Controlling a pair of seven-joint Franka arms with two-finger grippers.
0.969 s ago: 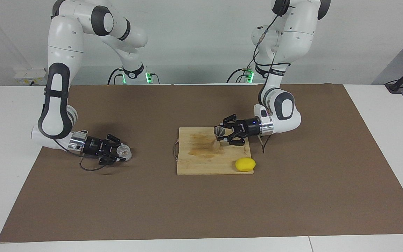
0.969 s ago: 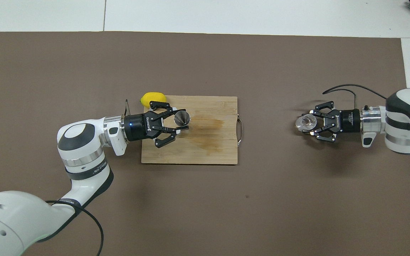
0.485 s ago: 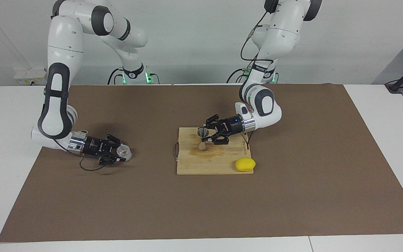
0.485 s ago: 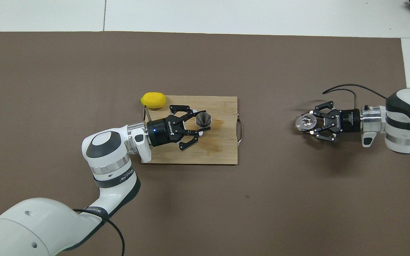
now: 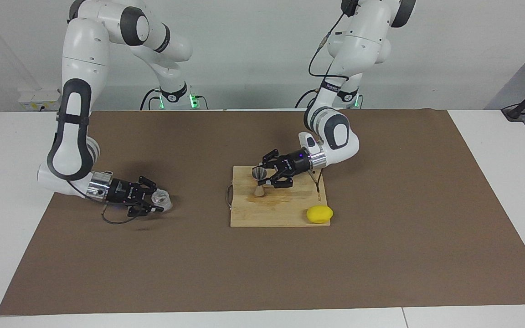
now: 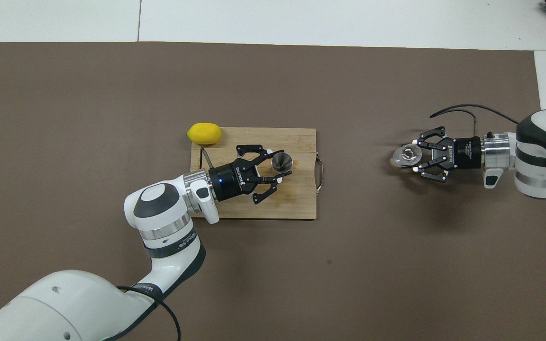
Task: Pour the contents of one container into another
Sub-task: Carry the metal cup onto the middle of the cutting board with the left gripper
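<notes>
The silvery hourglass jigger is upright, low over the wooden cutting board; I cannot tell whether its foot touches the board. My left gripper is shut on its waist, reaching in level from the left arm's end. From overhead the jigger's open mouth shows between the left gripper's fingers. The clear glass cup is at the right arm's end, close to the brown mat. My right gripper is shut on it, lying low and level. The cup and right gripper also show from overhead.
A yellow lemon lies at the board's corner farthest from the robots, toward the left arm's end; it also shows from overhead. The board has a wire handle facing the right arm's end and a darker stain. A brown mat covers the table.
My left gripper has carried the jigger across the board toward the right arm's end. My right gripper has shifted the cup slightly away from the robots.
</notes>
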